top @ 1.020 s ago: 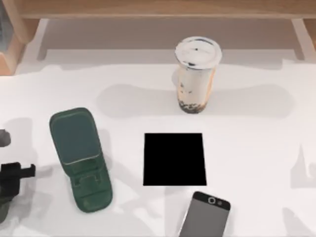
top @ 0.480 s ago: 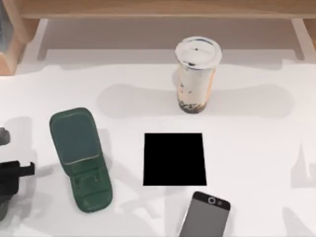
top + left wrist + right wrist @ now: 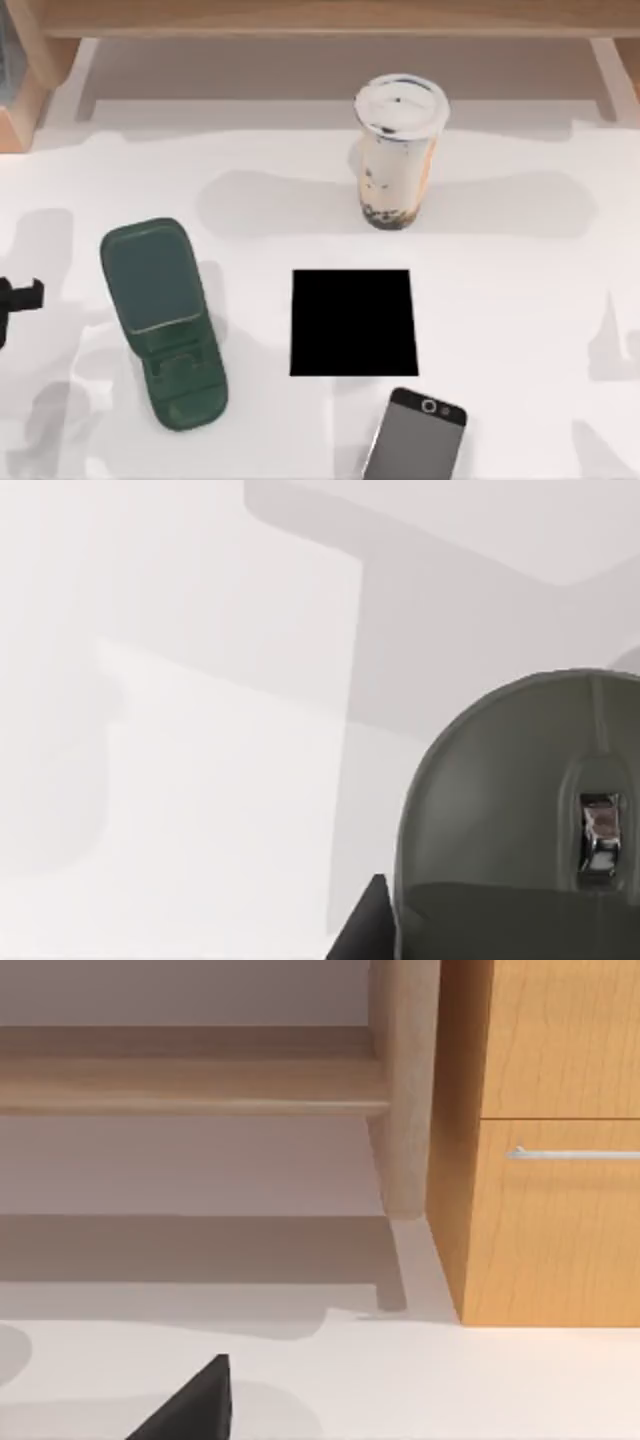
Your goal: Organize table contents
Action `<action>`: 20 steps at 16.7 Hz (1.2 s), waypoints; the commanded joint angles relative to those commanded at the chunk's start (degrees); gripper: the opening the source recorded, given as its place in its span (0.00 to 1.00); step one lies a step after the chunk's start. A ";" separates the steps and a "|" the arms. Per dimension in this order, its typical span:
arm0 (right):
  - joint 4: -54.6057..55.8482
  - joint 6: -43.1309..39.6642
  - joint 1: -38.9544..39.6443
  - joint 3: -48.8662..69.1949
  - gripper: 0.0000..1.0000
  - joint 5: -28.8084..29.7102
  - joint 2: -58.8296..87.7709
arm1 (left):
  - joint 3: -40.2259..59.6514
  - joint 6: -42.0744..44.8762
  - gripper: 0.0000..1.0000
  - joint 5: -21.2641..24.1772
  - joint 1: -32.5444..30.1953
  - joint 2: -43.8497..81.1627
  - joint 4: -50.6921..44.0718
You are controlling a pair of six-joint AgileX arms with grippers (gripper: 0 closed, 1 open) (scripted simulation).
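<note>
4 task items sit untouched on the desk (image 3: pixel 520 300) compared with 1 s ago: the dark green phone stand (image 3: pixel 160 320) at the left, the black pad (image 3: pixel 353 322) in the middle, the smartphone (image 3: pixel 415 440) just in front of the pad's right corner at the near edge, and the bubble-tea cup (image 3: pixel 398 150) upright farther back, near the wooden shelf (image 3: pixel 300 15). 1 thing has changed: the left pincer (image 3: pixel 18 297) has slid along the left edge, from level with the stand's near end to level with its middle, and now covers roughly the spot where a small grey shape lay at that edge 1 s ago. Probably the arm has already picked up the mouse, but that is a guess. How wide the left pincer stands I cannot tell, but it seems to have hold of the mouse. No sorting looks done yet, so the task reads as early, in the carrying step. Relative to the left pincer, the phone stand lies just to its right, near but apart; in the left wrist view the mouse's rounded end (image 3: pixel 520 810) is at the pincer. Pad, smartphone and cup are all well apart from it, further right. Right arm looks idle, its wrist view facing the shelf and a wooden cabinet (image 3: pixel 540 1140); its pincer state I cannot tell either.
</note>
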 joint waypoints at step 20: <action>0.00 0.00 0.00 0.00 1.00 0.00 0.00 | 34.23 -18.11 0.00 5.73 -19.60 23.15 -4.92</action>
